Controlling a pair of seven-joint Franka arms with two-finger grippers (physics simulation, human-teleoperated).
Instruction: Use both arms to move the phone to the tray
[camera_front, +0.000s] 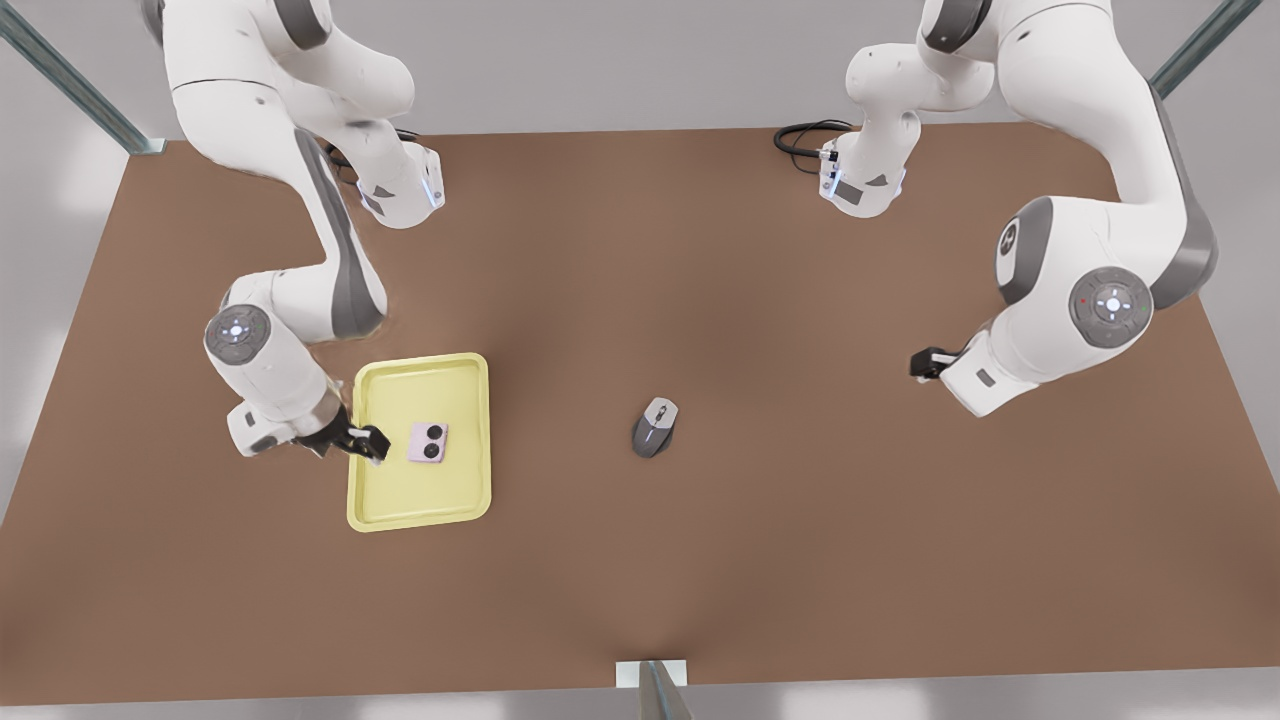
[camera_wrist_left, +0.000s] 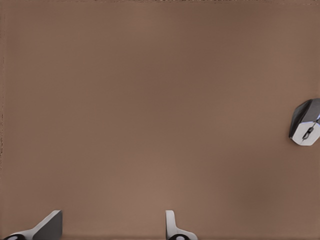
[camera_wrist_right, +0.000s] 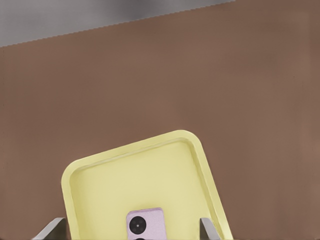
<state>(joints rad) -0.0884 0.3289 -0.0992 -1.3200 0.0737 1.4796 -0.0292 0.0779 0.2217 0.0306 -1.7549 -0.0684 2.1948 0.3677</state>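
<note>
The pale pink-lilac phone lies flat inside the pale yellow tray, lenses up. My right gripper hangs over the tray's rim on the front view's left, just beside the phone. It is open, and its fingers stand wide apart, touching nothing. My left gripper waits at the front view's right over bare table. It is open too, with nothing between its fingers.
A grey computer mouse sits on the brown table between the tray and the left arm. Black cables lie by the arm base at the back.
</note>
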